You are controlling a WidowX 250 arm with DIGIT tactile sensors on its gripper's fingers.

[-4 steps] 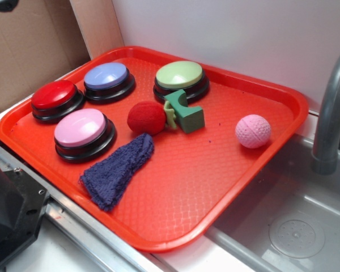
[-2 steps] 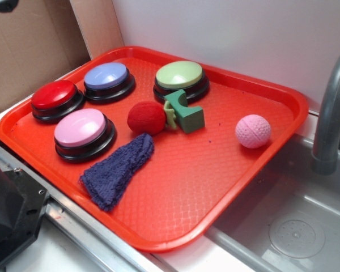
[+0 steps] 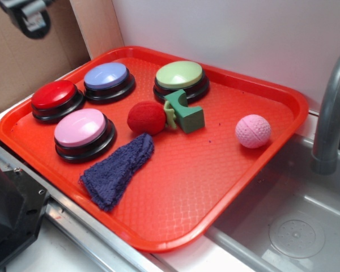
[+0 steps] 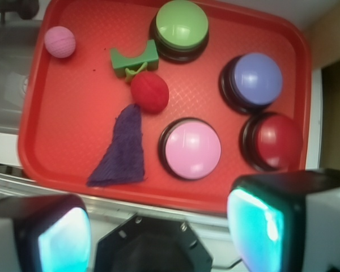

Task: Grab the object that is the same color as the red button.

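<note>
Red fuzzy ball [image 3: 147,117] unmoved beside green block [image 3: 185,111], hand [image 4: 158,226] wide apart, newly lower at top-left.

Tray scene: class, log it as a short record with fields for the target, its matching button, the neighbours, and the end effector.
target: fuzzy red ball, on the red tray
matching button: red button, far left corner
touching target: green block side, via a yellow-green piece
near target: purple cloth, pink button
lookalike: pink ball, apart, by the sink edge
end effector: open, high above the tray, holding nothing
</note>
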